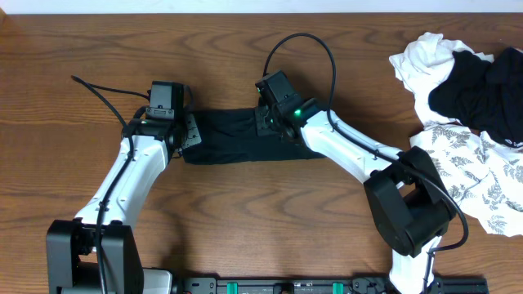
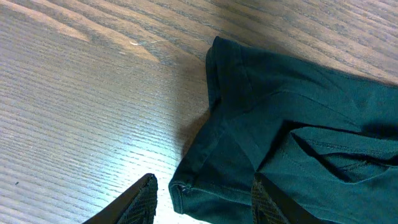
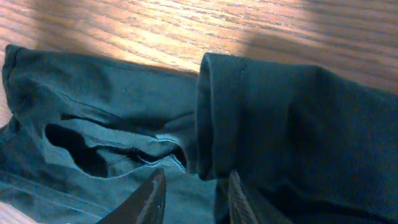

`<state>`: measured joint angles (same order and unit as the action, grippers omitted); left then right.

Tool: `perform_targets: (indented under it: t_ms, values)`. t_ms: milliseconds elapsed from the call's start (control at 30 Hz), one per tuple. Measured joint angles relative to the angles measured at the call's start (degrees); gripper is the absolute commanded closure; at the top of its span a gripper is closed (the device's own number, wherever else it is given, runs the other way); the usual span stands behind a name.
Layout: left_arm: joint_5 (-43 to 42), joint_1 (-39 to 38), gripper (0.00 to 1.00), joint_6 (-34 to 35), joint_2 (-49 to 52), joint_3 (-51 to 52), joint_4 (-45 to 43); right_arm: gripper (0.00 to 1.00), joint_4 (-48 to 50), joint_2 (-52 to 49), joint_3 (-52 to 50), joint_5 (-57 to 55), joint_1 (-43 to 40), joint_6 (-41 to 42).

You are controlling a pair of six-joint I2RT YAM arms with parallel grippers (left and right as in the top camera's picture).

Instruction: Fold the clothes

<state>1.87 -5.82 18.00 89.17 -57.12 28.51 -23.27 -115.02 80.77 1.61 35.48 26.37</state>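
A plain black garment (image 1: pixel 233 140) lies as a folded strip in the middle of the wooden table, one of the clothes. My left gripper (image 1: pixel 187 131) is at its left end. In the left wrist view the left gripper (image 2: pixel 204 208) stands open, the hemmed corner of the black garment (image 2: pixel 298 112) lying between its fingers; one fingertip (image 2: pixel 144 198) is over bare wood. My right gripper (image 1: pixel 266 122) is over the strip's right part. In the right wrist view the right gripper (image 3: pixel 194 202) has its jaws apart above the black garment (image 3: pixel 298 124), with a folded-over edge between them.
A heap of other clothes sits at the table's far right: a white piece (image 1: pixel 425 61), a second black piece (image 1: pixel 482 90) and a white leaf-print piece (image 1: pixel 482 175). The right arm's base (image 1: pixel 409 204) stands in front of that heap. Black cables arch over the back of the table.
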Motion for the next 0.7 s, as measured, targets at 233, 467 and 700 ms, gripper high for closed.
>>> perform_targets:
  t_ms: [233, 467, 700]
  values:
    - [0.0, 0.0, 0.5, 0.0, 0.0, 0.0, 0.6, 0.72, -4.3, 3.0, 0.0, 0.2, -7.6, -1.4]
    - [0.0, 0.0, 0.5, 0.0, 0.0, 0.0, 0.7, 0.8, -16.6, 6.9, 0.0, -1.1, -16.6, -1.2]
    - [0.0, 0.0, 0.5, 0.0, 0.0, 0.0, 0.7, 0.8, -20.3, 3.0, 0.0, -1.1, -16.0, -1.2]
